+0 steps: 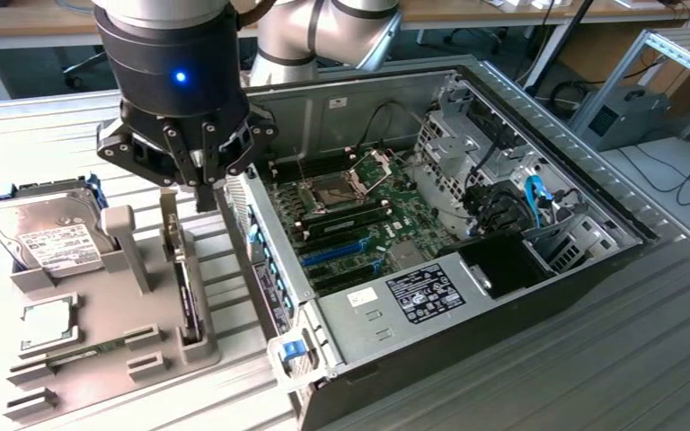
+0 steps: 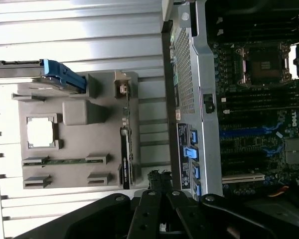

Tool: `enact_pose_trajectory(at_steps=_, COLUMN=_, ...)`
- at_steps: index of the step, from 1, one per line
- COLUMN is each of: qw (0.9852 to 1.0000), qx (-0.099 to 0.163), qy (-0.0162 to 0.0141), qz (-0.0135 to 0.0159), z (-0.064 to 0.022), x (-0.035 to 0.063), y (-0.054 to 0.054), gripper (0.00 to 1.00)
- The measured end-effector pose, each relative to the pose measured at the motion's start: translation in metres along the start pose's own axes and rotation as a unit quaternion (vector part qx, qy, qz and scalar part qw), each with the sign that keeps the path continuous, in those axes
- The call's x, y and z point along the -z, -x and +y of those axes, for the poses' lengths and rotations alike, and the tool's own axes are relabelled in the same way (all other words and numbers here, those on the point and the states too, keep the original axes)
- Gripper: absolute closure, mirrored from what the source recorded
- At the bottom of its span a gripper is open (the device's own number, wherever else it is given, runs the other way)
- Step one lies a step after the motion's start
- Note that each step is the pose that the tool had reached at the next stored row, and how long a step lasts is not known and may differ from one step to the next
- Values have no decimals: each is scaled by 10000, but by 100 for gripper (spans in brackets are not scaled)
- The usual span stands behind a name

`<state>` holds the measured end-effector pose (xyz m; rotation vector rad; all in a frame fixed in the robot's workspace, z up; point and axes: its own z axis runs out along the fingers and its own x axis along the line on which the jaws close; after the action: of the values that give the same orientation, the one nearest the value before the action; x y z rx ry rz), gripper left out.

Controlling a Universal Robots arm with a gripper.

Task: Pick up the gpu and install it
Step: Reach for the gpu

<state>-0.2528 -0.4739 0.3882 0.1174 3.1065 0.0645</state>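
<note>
We see the gripper (image 1: 195, 189) hovering near the grey parts holder (image 1: 115, 301) on the worktop (image 1: 33, 144), just beside the open PC case (image 1: 321, 99). In the wrist view its fingers (image 2: 145, 211) look drawn together at the tips, with nothing between them. The gpu (image 1: 184, 287) is not yet picked. It stands on its long edge in 1 slot of the holder, on the side nearest the case, with its metal bracket (image 1: 168, 220) pointing up, a little to the left of the gripper. The wrist view gives it as a thin black strip (image 2: 125, 157). The hard drive (image 1: 51, 238) sits at the holder's far side, well apart from the card.

Handling, our judgement: light, stiff, but fragile. It is a bare board with components, so squeeze gently. We think the best hold is across the thin top edge near the bracket end, with the fingers on the 2 flat faces, well away from the connector edge down in the slot. The blue slots (image 1: 339, 256) on the motherboard (image 1: 358, 215) sit empty.
</note>
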Motion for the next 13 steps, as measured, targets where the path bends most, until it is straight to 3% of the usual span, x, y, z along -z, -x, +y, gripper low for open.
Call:
enact_pose_trajectory(at_steps=8, qw=10000, qx=-1, qy=-1, qz=0, z=-147, x=2, y=-22, gripper=89)
enact_pose_trajectory(at_steps=13, qw=10000, qx=-1, qy=0, qz=-3, z=-178, x=5, y=-141, gripper=89)
